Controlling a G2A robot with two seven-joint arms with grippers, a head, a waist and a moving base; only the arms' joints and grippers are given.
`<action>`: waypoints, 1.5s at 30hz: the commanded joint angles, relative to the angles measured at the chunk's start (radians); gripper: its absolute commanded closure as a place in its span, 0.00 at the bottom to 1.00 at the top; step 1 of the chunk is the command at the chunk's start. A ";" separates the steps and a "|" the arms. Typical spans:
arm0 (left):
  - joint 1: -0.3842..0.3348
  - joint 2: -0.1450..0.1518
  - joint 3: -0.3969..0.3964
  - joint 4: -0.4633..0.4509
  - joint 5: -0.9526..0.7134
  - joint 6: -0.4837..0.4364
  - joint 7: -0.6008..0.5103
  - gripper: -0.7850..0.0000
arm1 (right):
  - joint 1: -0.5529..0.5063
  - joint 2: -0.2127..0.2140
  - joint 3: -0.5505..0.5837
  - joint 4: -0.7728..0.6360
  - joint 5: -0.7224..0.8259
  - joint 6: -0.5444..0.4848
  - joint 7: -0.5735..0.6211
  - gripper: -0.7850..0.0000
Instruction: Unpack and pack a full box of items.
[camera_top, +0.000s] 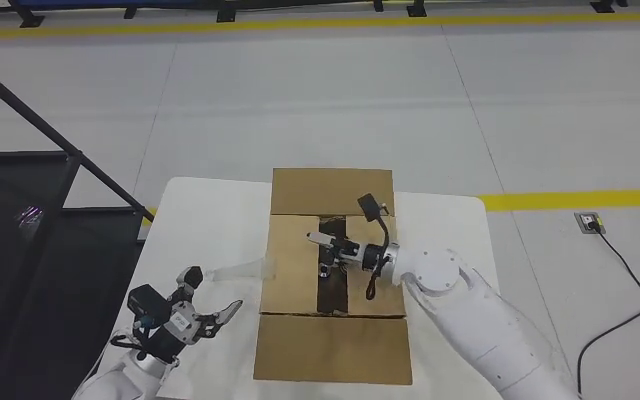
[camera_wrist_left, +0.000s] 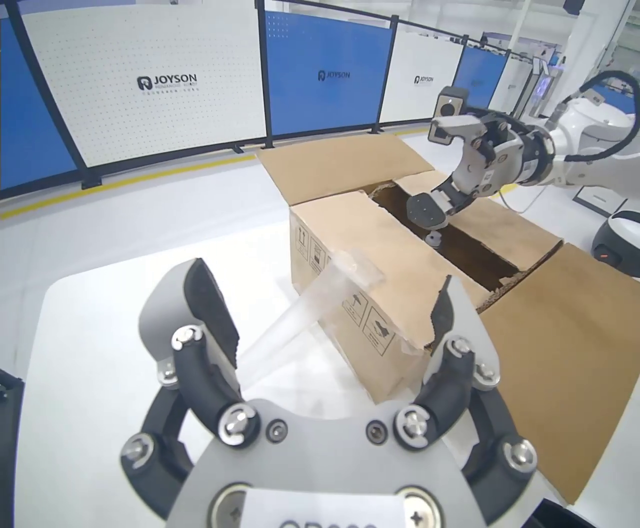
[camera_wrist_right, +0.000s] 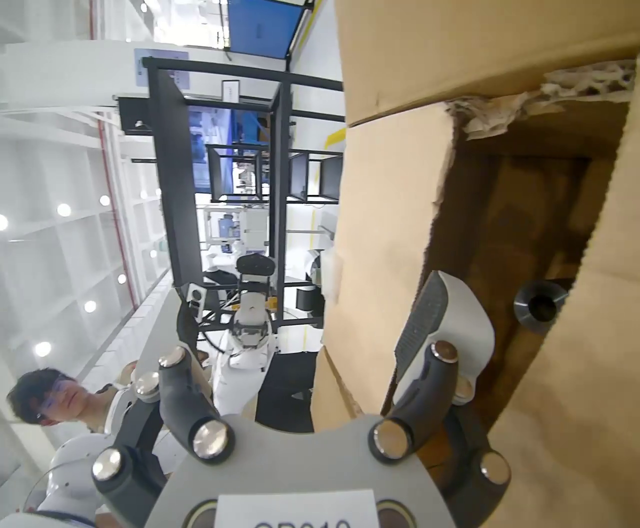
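Observation:
An open cardboard box (camera_top: 300, 265) stands mid-table, with a dark slot between its inner flaps. My right gripper (camera_top: 322, 253) hovers open over that slot, seen across the table as the right gripper (camera_wrist_left: 440, 170). In its own view the right gripper (camera_wrist_right: 300, 325) straddles a flap edge, one finger (camera_wrist_right: 440, 320) inside the slot. A small round metal part (camera_wrist_right: 537, 305) lies deep in the box. A clear plastic sleeve (camera_top: 240, 268) leans against the box's left wall. My left gripper (camera_top: 212, 292) is open and empty just short of the sleeve (camera_wrist_left: 310, 310).
The box's outer flaps lie spread flat toward the front (camera_top: 335, 350) and back (camera_top: 330, 190). Bare white table (camera_top: 200, 215) surrounds my left gripper. A black frame and dark panel (camera_top: 50, 240) stand beside the table's left edge.

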 joint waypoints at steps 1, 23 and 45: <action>0.003 0.000 -0.002 -0.002 -0.003 -0.004 -0.001 0.00 | 0.011 -0.010 -0.018 0.013 0.001 0.023 0.001 0.00; 0.025 -0.002 0.056 -0.064 0.087 -0.023 -0.025 0.00 | 0.102 -0.089 -0.025 0.142 0.267 -0.115 0.181 0.00; -0.070 -0.038 0.146 -0.018 -0.048 0.301 -0.117 0.00 | 0.153 -0.174 -0.095 0.141 0.268 -0.371 0.203 0.00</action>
